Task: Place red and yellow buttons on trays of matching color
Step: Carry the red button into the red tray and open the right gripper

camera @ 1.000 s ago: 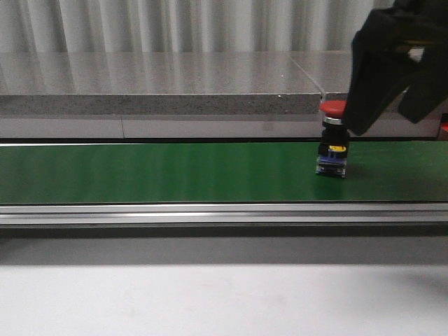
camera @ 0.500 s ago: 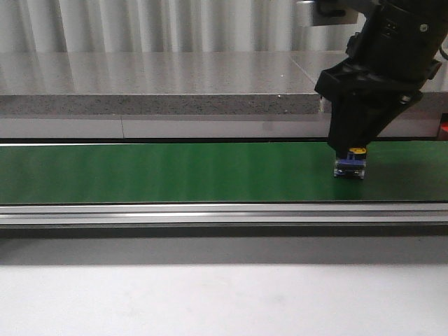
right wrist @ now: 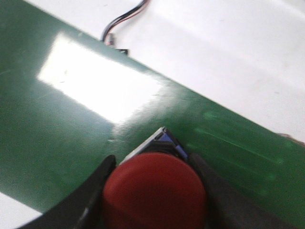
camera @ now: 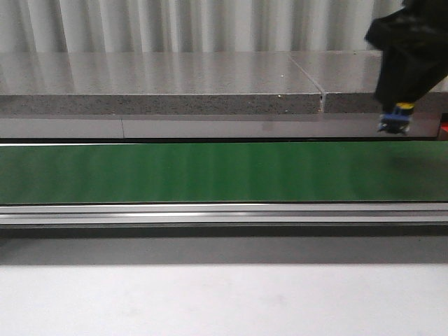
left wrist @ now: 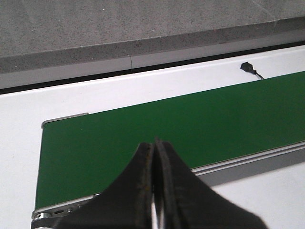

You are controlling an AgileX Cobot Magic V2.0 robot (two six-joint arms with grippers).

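Observation:
My right gripper (camera: 396, 115) is shut on the red button (right wrist: 155, 191) and holds it in the air above the right end of the green belt (camera: 210, 171). In the front view only the button's blue and yellow base (camera: 395, 119) sticks out below the black fingers. In the right wrist view the red cap fills the space between both fingers (right wrist: 93, 200). My left gripper (left wrist: 155, 162) is shut and empty, above the near edge of the belt (left wrist: 167, 124). No yellow button is in view, and only the edge of a red tray shows at the right of the front view.
A grey stone ledge (camera: 175, 87) runs behind the belt. An aluminium rail (camera: 210, 213) borders the belt's front, with white table (camera: 210, 301) before it. A small black connector with a cable (left wrist: 248, 67) lies on the white surface beyond the belt.
My right gripper came down over the red button on the belt, closed on it, and has lifted it up and to the right. The belt is now bare.

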